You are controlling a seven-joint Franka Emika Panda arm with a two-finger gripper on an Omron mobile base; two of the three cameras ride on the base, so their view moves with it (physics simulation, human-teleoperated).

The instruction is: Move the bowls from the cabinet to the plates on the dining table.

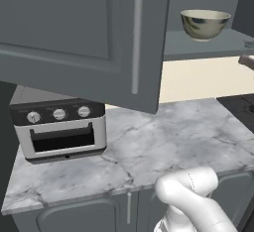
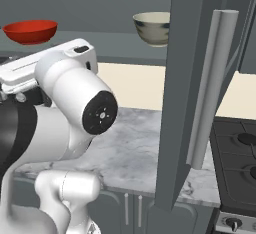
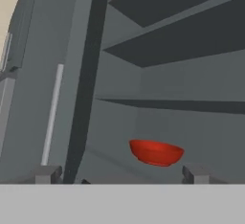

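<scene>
Two bowls: glossy red (image 3: pixel 156 151), mottled cream (image 1: pixel 205 24)

kitchen corner, rendered.
marble bench (image 1: pixel 163 142) carrying a toaster oven (image 1: pixel 59 129); cream wall (image 1: pixel 208 80); black stove (image 2: pixel 237 160) beside it.

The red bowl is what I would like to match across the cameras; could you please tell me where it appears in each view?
Left base view: not in this picture; the open cabinet door covers that side of the shelf.
Right base view: red bowl at upper left, on the cabinet shelf.
Hand view: low and right of centre, on the bottom shelf, ahead of the open gripper.
Shared landmark: the cabinet shelf; the cream bowl sits on it in both base views.
</scene>
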